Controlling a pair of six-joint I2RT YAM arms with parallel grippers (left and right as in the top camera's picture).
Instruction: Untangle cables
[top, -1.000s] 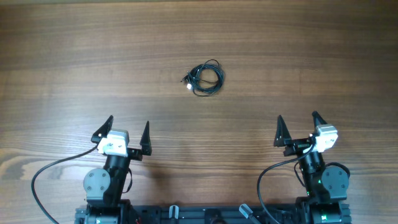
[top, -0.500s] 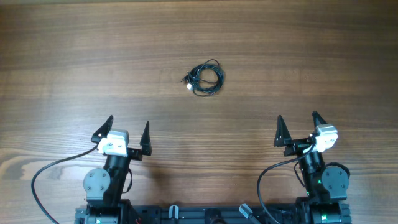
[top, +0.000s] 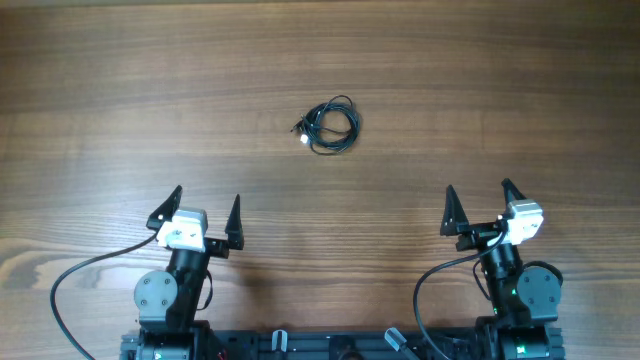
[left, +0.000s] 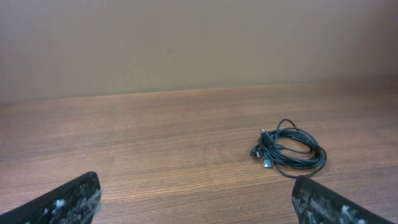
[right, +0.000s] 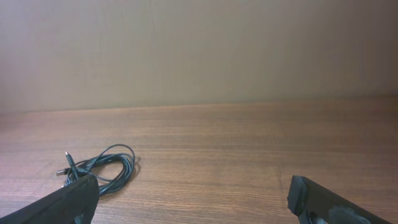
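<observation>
Lying in one small loose coil on the bare wooden table (top: 500, 80), well ahead of both arms and touching neither: the cables (top: 331, 125). Placed roughly between the two arms across the table, though not dead centre. From the left gripper (top: 207, 193), forward and off to the right; from the right gripper (top: 478, 186), forward and off to the left, and seemingly a shade further away. Borne out from the wrists: right of middle in the left wrist view, low and far left in the right wrist view, just beside that side's finger at the frame edge. By that reading, left arm marginally the nearer and the better lined up.

Both grippers spread wide, holding nothing, fingers (left: 68, 198) aimed toward the far side of the table.

Coil close to round, so no strong long axis to square up to. Only the plug ends (top: 302, 132) breaking the outline, poking out on the left side, one tipped white, facing the left arm's half of the table. Probably calls for a reach forward and inward by the left arm to pinch near those loose ends, with the right arm coming across for the loops on the opposite side.
</observation>
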